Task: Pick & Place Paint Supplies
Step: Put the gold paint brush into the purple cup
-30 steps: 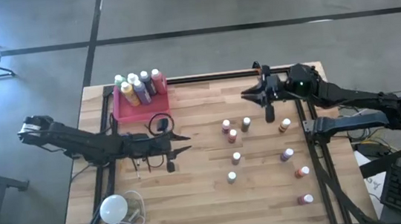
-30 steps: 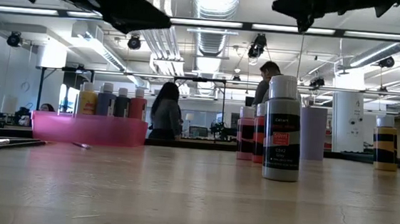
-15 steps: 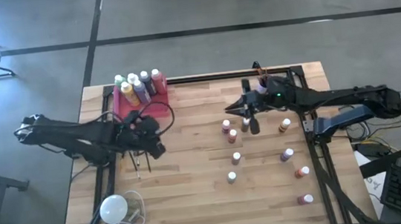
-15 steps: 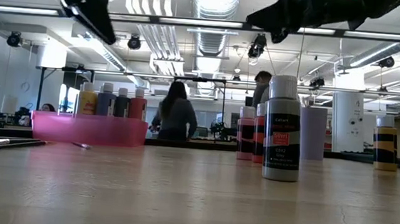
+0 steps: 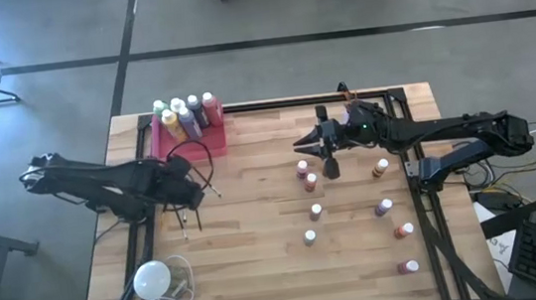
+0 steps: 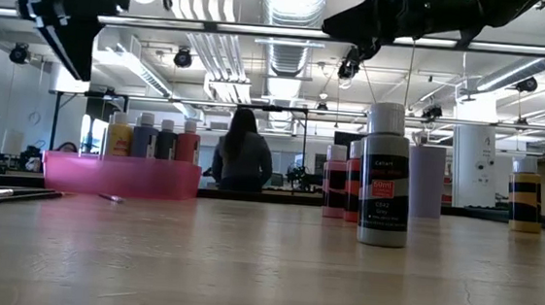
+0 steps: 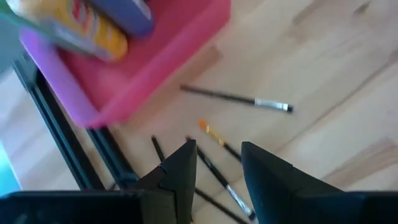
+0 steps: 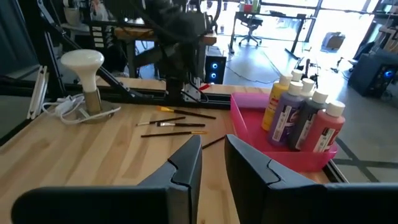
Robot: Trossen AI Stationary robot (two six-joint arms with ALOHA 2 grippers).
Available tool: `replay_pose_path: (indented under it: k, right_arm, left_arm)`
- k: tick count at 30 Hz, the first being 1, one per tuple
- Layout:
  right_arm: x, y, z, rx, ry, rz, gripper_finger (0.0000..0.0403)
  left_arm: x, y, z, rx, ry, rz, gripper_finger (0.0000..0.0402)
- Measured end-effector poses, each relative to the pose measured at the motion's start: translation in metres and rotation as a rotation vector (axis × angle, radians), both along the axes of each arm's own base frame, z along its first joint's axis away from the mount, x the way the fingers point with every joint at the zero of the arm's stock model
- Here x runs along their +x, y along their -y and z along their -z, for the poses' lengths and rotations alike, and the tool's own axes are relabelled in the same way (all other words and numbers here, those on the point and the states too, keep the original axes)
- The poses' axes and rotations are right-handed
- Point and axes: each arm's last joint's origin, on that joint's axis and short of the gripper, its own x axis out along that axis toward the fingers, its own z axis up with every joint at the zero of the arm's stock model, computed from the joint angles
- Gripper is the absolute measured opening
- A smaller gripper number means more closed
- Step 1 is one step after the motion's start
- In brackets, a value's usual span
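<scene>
A pink tray point(image 5: 188, 143) at the table's far left holds several larger white-capped bottles point(image 5: 185, 117). Several thin dark paintbrushes point(image 7: 236, 99) lie flat on the wood beside it. Small bottles point(image 5: 311, 181) stand scattered over the table's right half. My left gripper point(image 7: 219, 165) hangs open above the brushes point(image 5: 186, 221), pointing down, with nothing between its fingers. My right gripper point(image 5: 300, 147) hovers nearly level over the far small bottles, pointing toward the tray. Its fingers point(image 8: 186, 163) stand a narrow gap apart and hold nothing.
A white round bulb point(image 5: 152, 278) with its coiled cord lies at the near left corner. Black frame rails point(image 5: 137, 234) run along both side edges of the table. In the low view a black-labelled bottle point(image 6: 386, 176) stands nearest. A person stands in the room behind.
My left gripper has drawn back toward the table's left edge and sunk a little. It has rolled and tipped from nearly level to pointing down over the brushes. My right gripper has gone toward the table's left and sunk a little, over the far small bottles.
</scene>
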Motion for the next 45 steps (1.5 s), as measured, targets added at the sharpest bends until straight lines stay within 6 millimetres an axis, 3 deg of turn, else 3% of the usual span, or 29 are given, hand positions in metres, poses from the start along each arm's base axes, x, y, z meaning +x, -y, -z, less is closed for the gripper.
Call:
replay_pose_path:
  k: [11,19,25,31,45]
  right_arm:
    - [0.0,0.0,0.0,0.004,-0.003,0.0,0.0088]
    - [0.0,0.0,0.0,0.004,-0.003,0.001,0.008]
    - [0.0,0.0,0.0,0.004,-0.004,0.0,0.0056]
    - [0.0,0.0,0.002,0.006,-0.012,0.0,0.0043]
    - [-0.001,0.0,0.005,0.017,-0.037,0.001,0.0076]
  left_arm:
    - [-0.01,-0.002,0.039,-0.172,-0.149,-0.135,0.0133]
    - [-0.012,-0.005,0.062,-0.191,-0.231,-0.18,0.0133]
    - [-0.006,-0.005,0.08,-0.203,-0.371,-0.064,0.0133]
    - [0.006,-0.007,0.096,-0.203,-0.464,-0.123,0.0133]
    - [0.02,-0.022,0.129,-0.217,-0.679,-0.255,0.0133]
